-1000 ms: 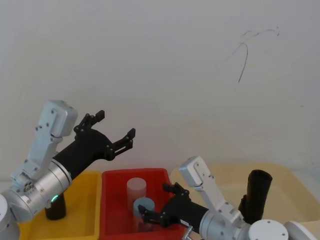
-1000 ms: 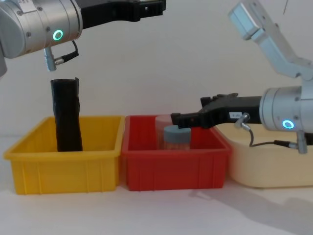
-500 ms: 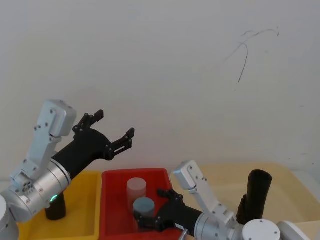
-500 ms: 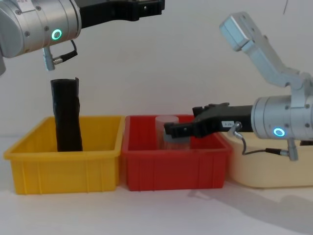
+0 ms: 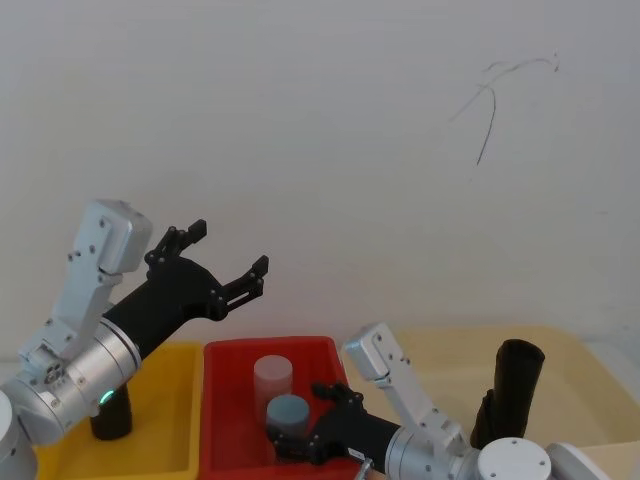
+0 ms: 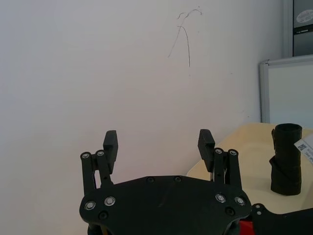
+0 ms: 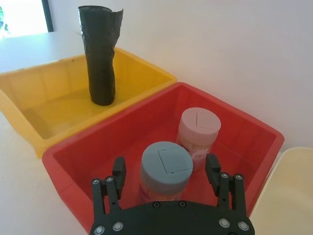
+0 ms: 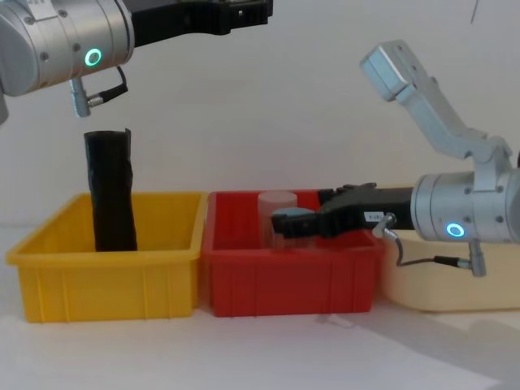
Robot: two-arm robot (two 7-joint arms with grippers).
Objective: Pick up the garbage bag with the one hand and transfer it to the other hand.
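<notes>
While the right gripper (image 7: 165,166) sits spread by the blue jar (image 5: 287,410), it may grab that, not the garbage bag (image 5: 512,385); the left gripper (image 5: 230,250) hangs spread.

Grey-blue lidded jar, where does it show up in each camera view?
Head view: grey-blue lidded plastic jar low centre, inside the red plastic bin.
Chest view: jar at centre, above the bin's front rim.
Right wrist view: jar at centre, between the open right pincer's fingers.
Shared landmark: the red bin.
</notes>
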